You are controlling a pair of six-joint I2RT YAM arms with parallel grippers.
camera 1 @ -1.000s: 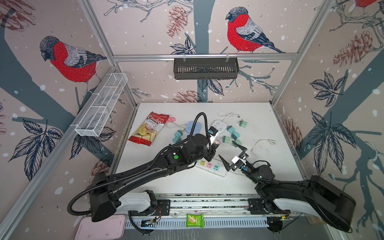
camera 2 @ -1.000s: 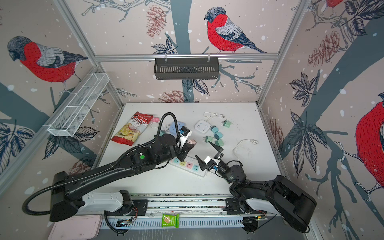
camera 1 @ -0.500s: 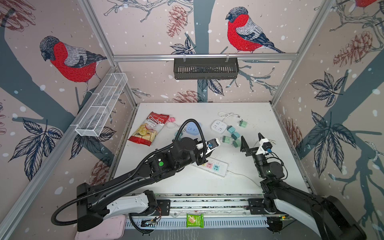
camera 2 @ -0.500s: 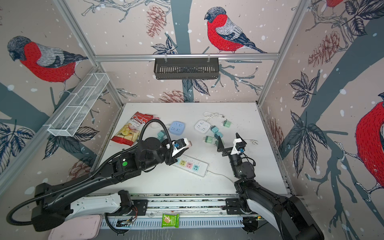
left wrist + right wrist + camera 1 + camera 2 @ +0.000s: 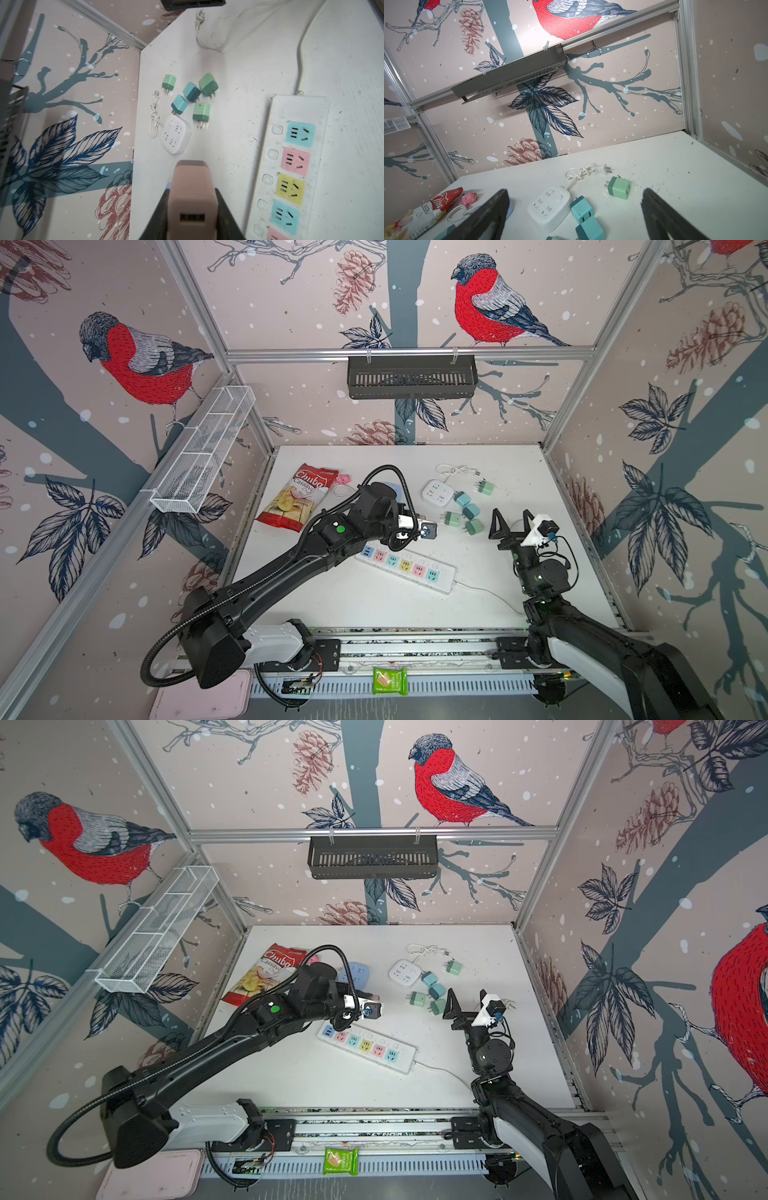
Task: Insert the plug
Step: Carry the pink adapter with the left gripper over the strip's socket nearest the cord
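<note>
**Plug gripped, not yet seated in strip**

We begin at the left edge of the tabletop (image 5: 374, 614), where a chip bag (image 5: 297, 499) lies flat, with a small pink toy (image 5: 343, 478) just beside its far corner.

Next, the left gripper (image 5: 192, 199) is clamped tight on the plug (image 5: 191, 182), a pinkish-brown block with one finger against each side. We see a port on the end that faces the wrist camera; its prongs are hidden from us. The plug hangs above the tabletop, well above and behind the middle of the power strip (image 5: 405, 568), and sits in none of the sockets.

The power strip lies near the middle of the tabletop, slanting toward the front right corner. All the coloured sockets we can see are vacant.

Behind it, toward the far edge, we note a white socket block (image 5: 438, 492) and five green and teal adapters (image 5: 471, 511), loose and lying close together.

Toward the right edge, the right gripper (image 5: 511, 513) is raised with its jaws spread wide, and nothing is between them.
</note>
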